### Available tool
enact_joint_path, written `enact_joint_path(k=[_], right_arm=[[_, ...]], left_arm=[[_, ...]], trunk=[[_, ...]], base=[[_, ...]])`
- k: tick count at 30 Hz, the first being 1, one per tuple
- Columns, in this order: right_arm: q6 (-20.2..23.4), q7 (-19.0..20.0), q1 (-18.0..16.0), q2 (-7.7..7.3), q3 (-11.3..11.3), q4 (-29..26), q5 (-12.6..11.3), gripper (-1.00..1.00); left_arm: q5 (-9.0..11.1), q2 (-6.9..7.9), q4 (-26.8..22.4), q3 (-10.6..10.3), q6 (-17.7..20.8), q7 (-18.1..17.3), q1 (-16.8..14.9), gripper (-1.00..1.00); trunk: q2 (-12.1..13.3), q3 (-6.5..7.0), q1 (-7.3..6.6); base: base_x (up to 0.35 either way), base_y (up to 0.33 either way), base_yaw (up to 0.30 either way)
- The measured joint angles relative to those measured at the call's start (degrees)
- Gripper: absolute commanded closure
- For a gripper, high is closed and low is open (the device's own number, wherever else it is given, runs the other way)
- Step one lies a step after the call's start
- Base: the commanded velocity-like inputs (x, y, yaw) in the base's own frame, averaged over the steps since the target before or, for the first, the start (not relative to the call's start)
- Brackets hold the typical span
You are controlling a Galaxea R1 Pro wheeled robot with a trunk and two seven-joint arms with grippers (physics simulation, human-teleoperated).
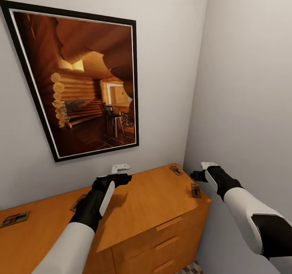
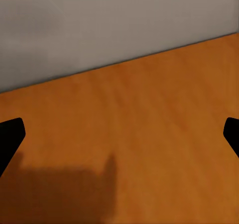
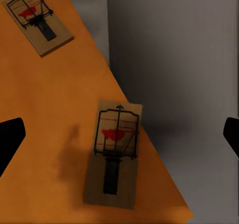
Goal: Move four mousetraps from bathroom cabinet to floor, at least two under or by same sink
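Hovering over the cabinet (image 1: 154, 201), both grippers stand with fingers apart and nothing between them. All four mousetraps lie on its flat top: one at the far left (image 1: 15, 218), one partly hidden by the left arm (image 1: 78, 203), two at the right end (image 1: 175, 170) (image 1: 196, 190). The right gripper (image 1: 199, 172) hangs above the trap at the corner (image 3: 115, 152); the left gripper (image 1: 121, 175) is above bare wood. That trap sits right by the edge, so a careless nudge could likely tip it off into the gap beside the wall.

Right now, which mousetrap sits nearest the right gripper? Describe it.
Start at the orange-brown cabinet under the framed cabin picture. Go to its right end by the corner wall. The mousetrap at the front right edge is it, nearer the drawers than its neighbour mousetrap by the back wall.
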Motion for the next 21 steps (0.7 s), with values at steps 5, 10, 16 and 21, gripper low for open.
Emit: enact_joint_path(k=[5,10,16,21], right_arm=[[0.0,0.0,0.0,-0.13,0.0,0.1,-0.1,-1.0],[0.0,0.0,0.0,-0.15,0.0,0.1,-0.2,-1.0],[0.0,0.0,0.0,-0.15,0.0,0.1,-0.2,-1.0],[0.0,0.0,0.0,-0.15,0.0,0.1,-0.2,-1.0]], left_arm=[[0.0,0.0,0.0,0.0,0.0,0.0,0.0,-1.0],[0.0,0.0,0.0,0.0,0.0,0.0,0.0,-1.0],[0.0,0.0,0.0,0.0,0.0,-0.1,0.0,-1.0],[0.0,0.0,0.1,0.0,0.0,-0.2,0.0,-1.0]], trunk=[[0.0,0.0,0.0],[0.0,0.0,0.0],[0.0,0.0,0.0],[0.0,0.0,0.0]], base=[[0.0,0.0,0.0],[0.0,0.0,0.0],[0.0,0.0,0.0],[0.0,0.0,0.0]])
